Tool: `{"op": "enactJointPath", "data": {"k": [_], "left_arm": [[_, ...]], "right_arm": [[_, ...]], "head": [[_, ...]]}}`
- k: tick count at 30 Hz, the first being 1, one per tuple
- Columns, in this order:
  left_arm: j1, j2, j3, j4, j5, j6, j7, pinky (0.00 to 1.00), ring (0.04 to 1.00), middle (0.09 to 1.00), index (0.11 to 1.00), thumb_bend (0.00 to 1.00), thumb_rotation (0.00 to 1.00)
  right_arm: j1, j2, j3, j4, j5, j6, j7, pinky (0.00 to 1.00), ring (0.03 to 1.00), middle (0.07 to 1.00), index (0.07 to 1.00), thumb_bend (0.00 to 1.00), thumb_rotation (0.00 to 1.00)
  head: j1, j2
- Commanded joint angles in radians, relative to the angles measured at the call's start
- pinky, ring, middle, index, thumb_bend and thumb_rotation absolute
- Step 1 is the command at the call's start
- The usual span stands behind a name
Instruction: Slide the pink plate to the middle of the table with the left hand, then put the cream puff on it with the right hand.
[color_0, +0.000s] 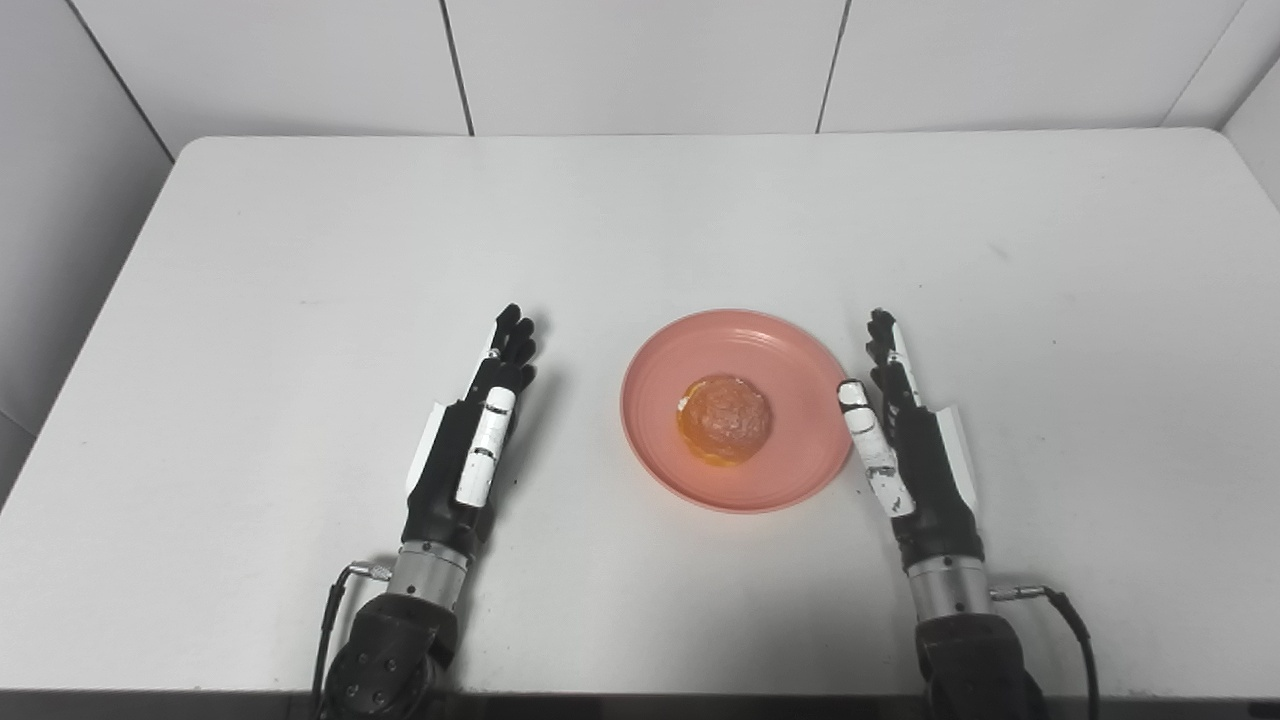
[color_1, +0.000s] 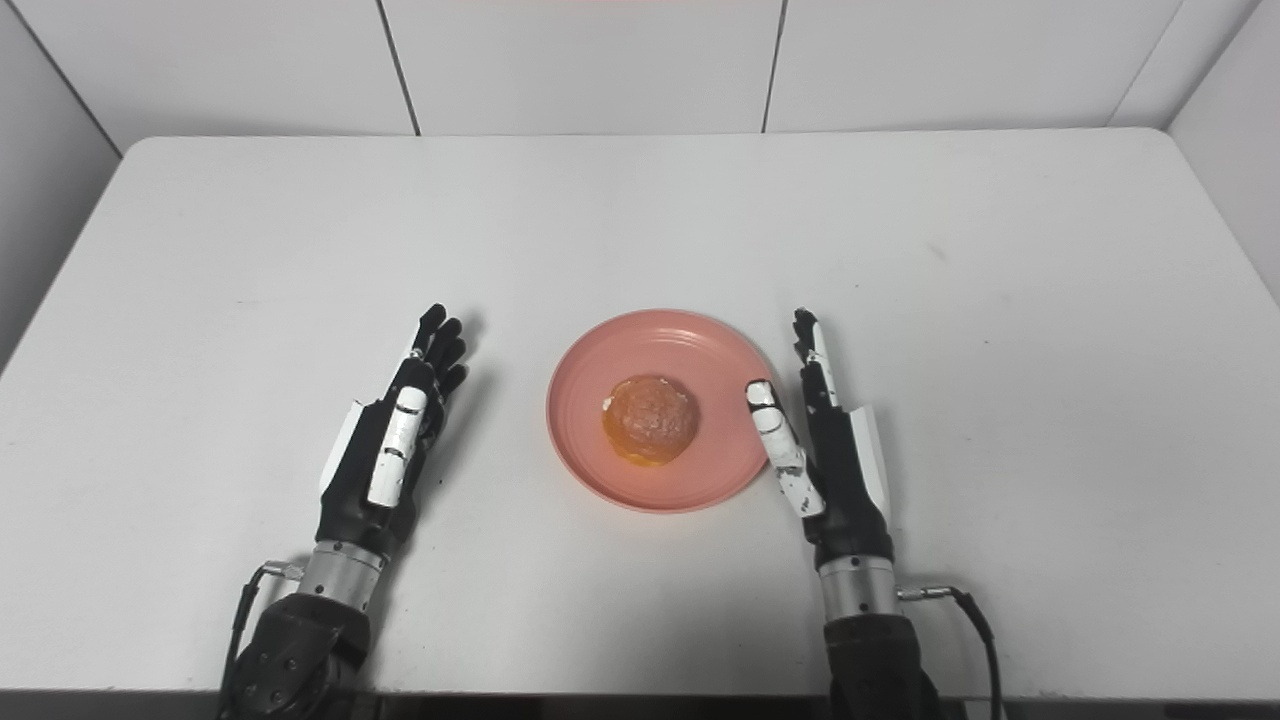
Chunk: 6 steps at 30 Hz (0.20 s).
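Note:
A pink plate (color_0: 775, 350) lies near the middle of the white table, toward the front. A golden-brown cream puff (color_0: 723, 418) rests in the plate's centre. My left hand (color_0: 478, 434) stands on its edge on the table to the left of the plate, a clear gap away, fingers straight and holding nothing. My right hand (color_0: 908, 430) stands on its edge just right of the plate, fingers extended, its thumb over the plate's right rim. It holds nothing.
The white table (color_0: 640, 220) stretches far behind and to both sides of the plate. Grey panelled walls close it in at the back and sides. Cables run off both wrists at the front edge.

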Motion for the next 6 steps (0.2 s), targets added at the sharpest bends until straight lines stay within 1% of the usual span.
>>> {"op": "enactJointPath", "data": {"k": [1, 4, 6], "left_arm": [[0.036, 0.022, -0.012, 0.013, 0.025, -0.02, -0.01, 1.0, 1.0, 1.0, 0.999, 0.46, 1.0], [0.04, 0.042, -0.025, 0.021, 0.056, -0.042, -0.013, 1.0, 1.0, 1.0, 1.0, 0.45, 1.0], [0.043, 0.055, -0.036, 0.022, 0.083, -0.053, -0.01, 1.0, 1.0, 1.0, 1.0, 0.46, 1.0]], "right_arm": [[-0.007, 0.007, -0.002, -0.031, 0.015, -0.005, 0.01, 1.0, 1.0, 1.0, 1.0, 0.25, 1.0], [-0.012, 0.011, -0.01, -0.032, 0.052, 0.027, 0.027, 1.0, 1.0, 1.0, 1.0, 0.22, 1.0], [-0.014, 0.017, -0.017, -0.033, 0.074, 0.046, 0.034, 1.0, 1.0, 1.0, 1.0, 0.2, 1.0]], "head": [[-0.001, 0.001], [-0.002, 0.003], [-0.005, 0.005]]}}
